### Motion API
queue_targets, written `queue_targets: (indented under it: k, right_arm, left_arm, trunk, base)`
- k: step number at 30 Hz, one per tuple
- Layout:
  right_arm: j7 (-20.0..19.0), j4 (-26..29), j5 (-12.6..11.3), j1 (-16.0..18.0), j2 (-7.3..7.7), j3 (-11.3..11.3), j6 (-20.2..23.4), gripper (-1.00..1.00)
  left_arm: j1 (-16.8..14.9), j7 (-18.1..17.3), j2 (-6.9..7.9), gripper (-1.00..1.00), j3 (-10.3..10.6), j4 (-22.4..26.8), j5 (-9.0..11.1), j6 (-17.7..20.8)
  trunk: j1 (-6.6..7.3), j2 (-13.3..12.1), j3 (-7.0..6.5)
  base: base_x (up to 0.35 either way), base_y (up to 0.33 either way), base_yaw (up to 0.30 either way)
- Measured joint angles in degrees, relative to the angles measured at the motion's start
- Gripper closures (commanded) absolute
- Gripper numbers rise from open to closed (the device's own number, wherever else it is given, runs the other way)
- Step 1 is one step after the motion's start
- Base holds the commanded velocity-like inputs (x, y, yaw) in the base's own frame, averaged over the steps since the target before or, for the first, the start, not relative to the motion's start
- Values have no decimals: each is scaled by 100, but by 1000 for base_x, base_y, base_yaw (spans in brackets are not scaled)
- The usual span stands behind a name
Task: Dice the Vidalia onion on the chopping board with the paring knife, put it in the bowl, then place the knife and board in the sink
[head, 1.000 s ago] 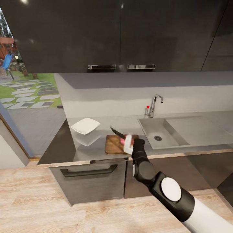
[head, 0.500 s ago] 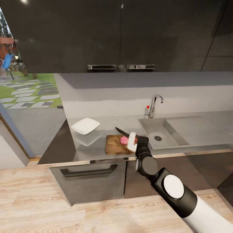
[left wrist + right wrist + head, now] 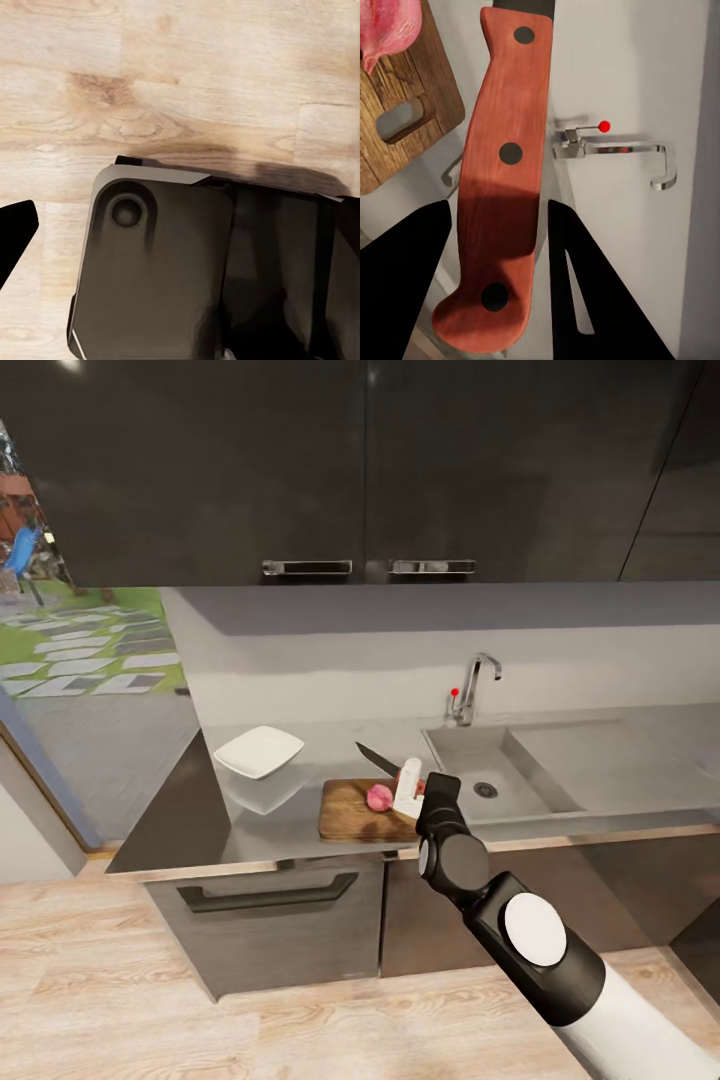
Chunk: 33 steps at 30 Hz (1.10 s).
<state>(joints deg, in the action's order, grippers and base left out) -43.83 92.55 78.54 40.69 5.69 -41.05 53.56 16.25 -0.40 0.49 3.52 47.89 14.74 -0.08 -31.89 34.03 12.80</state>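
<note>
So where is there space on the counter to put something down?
Bare countertop lies between the bowl and the sink, behind the chopping board. The drainboard side of the sink looks bare too. It is crowded on the board: the onion, and above it the right gripper with the knife.

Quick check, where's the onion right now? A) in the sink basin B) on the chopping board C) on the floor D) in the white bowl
B: the onion sits whole on the chopping board, beside the right gripper holding the paring knife.
</note>
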Motion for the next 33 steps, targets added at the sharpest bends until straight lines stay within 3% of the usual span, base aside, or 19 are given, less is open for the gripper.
queue_targets:
  k: [14, 33]
  right_arm:
    - [-3, -7, 27, 0, -25, -1, 52, 100]
    - [-17, -55, -2, 0, 6, -15, 66, 100]
  left_arm:
    - [0, 0, -1, -100, -2, 10, -4, 0]
    - [0, 0, -1, -100, 0, 10, -4, 0]
  trunk:
    - [0, 0, 4]
    - [0, 0, 172]
  base:
    - [1, -1, 0]
    - [0, 0, 0]
